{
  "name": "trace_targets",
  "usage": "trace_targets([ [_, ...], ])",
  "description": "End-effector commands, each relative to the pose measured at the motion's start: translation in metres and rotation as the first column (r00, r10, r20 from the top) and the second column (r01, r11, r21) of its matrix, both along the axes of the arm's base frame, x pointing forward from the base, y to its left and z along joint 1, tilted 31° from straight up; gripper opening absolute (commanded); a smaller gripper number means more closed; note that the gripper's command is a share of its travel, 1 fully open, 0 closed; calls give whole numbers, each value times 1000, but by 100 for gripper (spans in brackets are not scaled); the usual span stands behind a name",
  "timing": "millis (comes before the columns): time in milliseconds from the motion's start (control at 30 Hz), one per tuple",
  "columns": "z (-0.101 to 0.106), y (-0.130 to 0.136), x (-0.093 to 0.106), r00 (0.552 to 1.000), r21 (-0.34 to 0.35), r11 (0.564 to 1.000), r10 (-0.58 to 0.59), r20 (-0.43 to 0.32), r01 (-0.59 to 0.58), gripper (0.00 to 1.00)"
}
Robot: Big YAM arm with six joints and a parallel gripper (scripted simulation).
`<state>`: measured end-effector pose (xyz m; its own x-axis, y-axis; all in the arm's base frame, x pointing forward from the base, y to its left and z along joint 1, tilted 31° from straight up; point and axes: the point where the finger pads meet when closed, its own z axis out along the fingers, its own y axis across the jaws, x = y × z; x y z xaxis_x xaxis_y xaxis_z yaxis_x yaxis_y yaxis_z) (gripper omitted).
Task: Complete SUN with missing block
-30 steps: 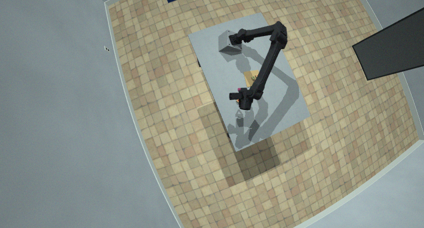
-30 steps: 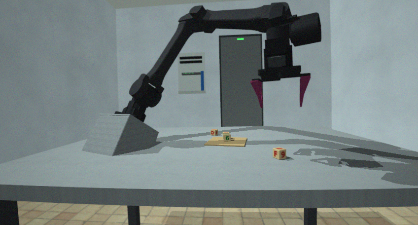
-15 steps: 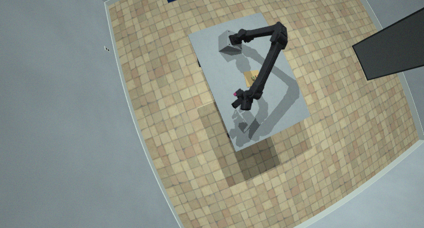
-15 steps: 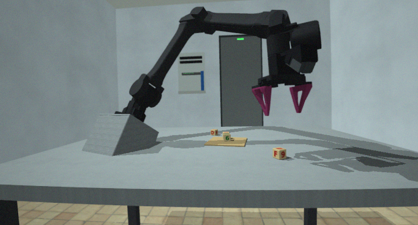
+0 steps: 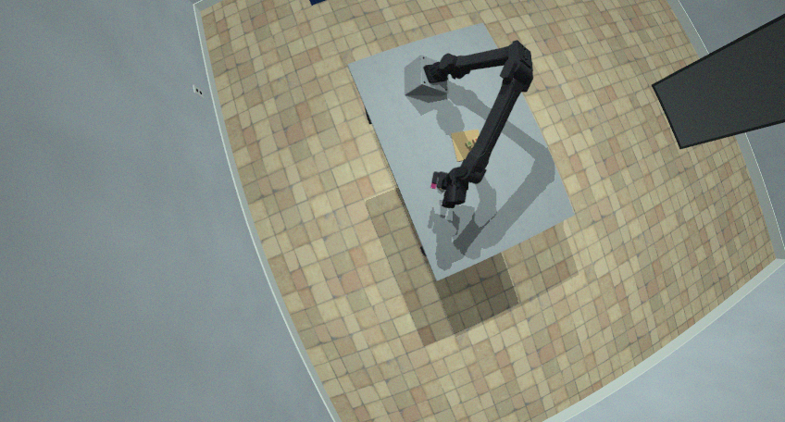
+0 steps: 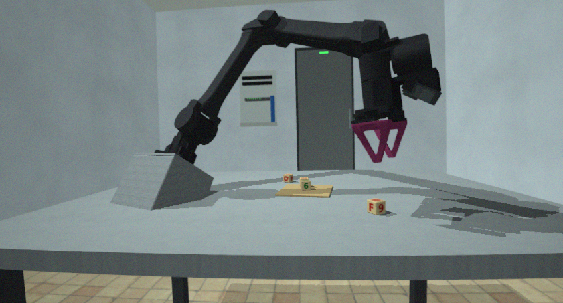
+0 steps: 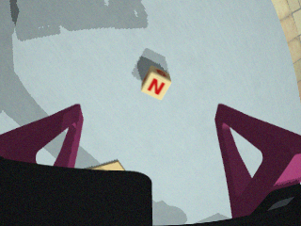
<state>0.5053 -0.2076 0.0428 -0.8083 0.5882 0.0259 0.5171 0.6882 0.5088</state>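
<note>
We read a red N atop the lone block [image 7: 156, 85] at upper centre of the wrist view, red F and 9 on its sides [image 6: 376, 206], green 6 on the mat's block [image 6: 305, 185].

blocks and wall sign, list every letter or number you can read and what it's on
"N": top face of the lone block, wrist view.
"F" and "9": side faces of that block, exterior view.
"6": side of a block on the mat.
Far block: red marks, unreadable.
Wall poster: only bars, no readable text.
</note>
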Motion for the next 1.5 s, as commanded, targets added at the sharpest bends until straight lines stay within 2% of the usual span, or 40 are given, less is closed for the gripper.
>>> trace_targets([
  [0, -5, 8, 7, 963, -81, 968, 246, 108, -239, 100],
  [167, -6, 8, 7, 884, -169, 898, 433, 177, -406, 100],
  [233, -6, 8, 7, 884, -169, 898, 433, 177, -406, 100],
  [267, -6, 8, 7, 829, -215, 849, 522, 202, -482, 100],
  [367, -6, 8, 7, 752, -270, 781, 619, 225, -563, 100],
  [400, -6, 8, 7, 723, -288, 756, 651, 231, -588, 58],
  [667, -6, 8, 7, 450, -413, 513, 858, 246, -752, 58],
  [1467, -8, 9, 5, 449, -411, 512, 859, 248, -754, 58],
])
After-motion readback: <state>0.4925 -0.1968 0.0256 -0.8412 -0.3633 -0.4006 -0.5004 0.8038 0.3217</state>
